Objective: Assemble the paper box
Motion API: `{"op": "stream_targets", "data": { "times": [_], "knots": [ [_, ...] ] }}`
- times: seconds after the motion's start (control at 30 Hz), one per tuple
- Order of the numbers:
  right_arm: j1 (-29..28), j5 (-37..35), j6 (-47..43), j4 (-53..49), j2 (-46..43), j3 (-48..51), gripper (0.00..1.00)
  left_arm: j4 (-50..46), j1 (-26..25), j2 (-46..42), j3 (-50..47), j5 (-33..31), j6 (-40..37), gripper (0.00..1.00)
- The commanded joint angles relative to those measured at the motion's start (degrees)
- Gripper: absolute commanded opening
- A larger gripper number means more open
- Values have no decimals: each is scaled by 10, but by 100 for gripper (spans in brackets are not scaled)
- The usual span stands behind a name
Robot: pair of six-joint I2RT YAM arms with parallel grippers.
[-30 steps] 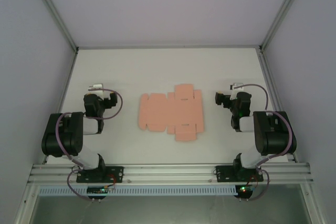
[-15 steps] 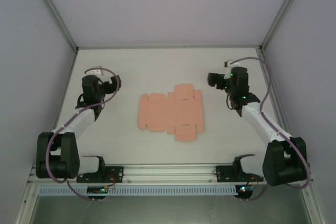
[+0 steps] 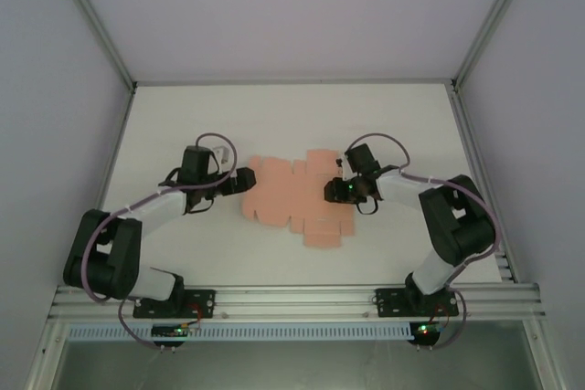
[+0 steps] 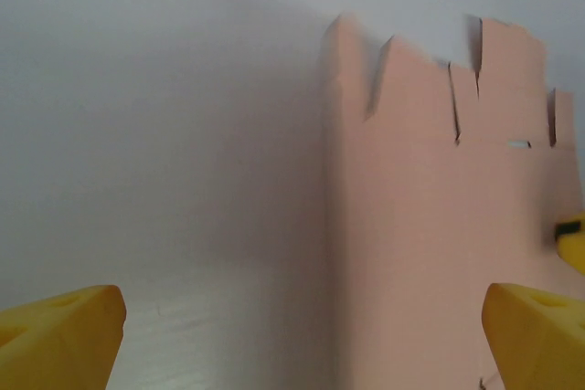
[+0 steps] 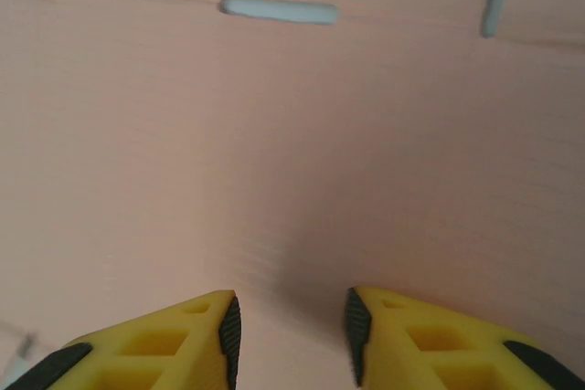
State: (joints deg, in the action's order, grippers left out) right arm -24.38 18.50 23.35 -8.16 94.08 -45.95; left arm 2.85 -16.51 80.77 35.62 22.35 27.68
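Right claw [image 5: 291, 328]: narrow, with a small gap between its two yellow fingers [image 5: 164, 340]. Nothing sits in the gap.
Under the right claw: pink card, very close. I cannot tell if the tips touch it.
Slot [image 5: 279, 10]: a thin cut in the card, just past the right claw's tips.
Left claw [image 4: 302, 321]: wide apart and holding nothing.
Under the left claw: one finger is over the white table and the other is over the pink card. The card's left edge runs between them.
Paper box [image 3: 294, 196]: a pink sheet with flaps and cuts, not folded up. From above it looks spread out flat. It lies in the middle of the table, between the two arms. The left claw is at its left edge and the right claw is over its right part.
Table [image 3: 183, 125]: white and smooth, with bare space on the far side of the sheet.
Room: pale walls [image 3: 292, 6] stand on the left, far and right sides, with gray metal posts in the far corners.
Near edge: a silver metal rail [image 3: 292, 299] holds both arm bases.
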Motion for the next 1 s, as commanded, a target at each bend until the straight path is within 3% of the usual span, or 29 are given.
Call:
{"op": "stream_targets", "data": {
  "times": [0.0, 0.13, 0.23, 0.3, 0.37, 0.5, 0.57, 0.77, 0.97],
  "knots": [
    [5, 7, 14, 20, 34, 26, 40, 44, -2, 24, -11, 72, 29, 100],
    [12, 21, 16, 72, 49, 54, 40, 112, -2, 67, -14, 131, 47, 92],
    [19, 20, 21, 82, 58, 60, 39, 177, -4, 105, -9, 186, 81, 75],
    [20, 21, 17, 90, 61, 62, 40, 216, -5, 128, -6, 210, 101, 58],
    [20, 23, 13, 93, 61, 64, 40, 246, -5, 142, -7, 217, 118, 33],
    [32, 29, -3, 71, 26, 54, 41, 276, -4, 120, -8, 216, 125, 0],
    [43, 30, -19, 48, -18, 44, 45, 279, -5, 90, -7, 211, 122, 0],
    [97, 72, -53, -35, -177, 16, 77, 272, 0, -11, 11, 231, 130, 0],
    [170, 229, -49, -33, -284, 39, 76, 264, 8, -115, 19, 247, 153, 0]
  ]
}}
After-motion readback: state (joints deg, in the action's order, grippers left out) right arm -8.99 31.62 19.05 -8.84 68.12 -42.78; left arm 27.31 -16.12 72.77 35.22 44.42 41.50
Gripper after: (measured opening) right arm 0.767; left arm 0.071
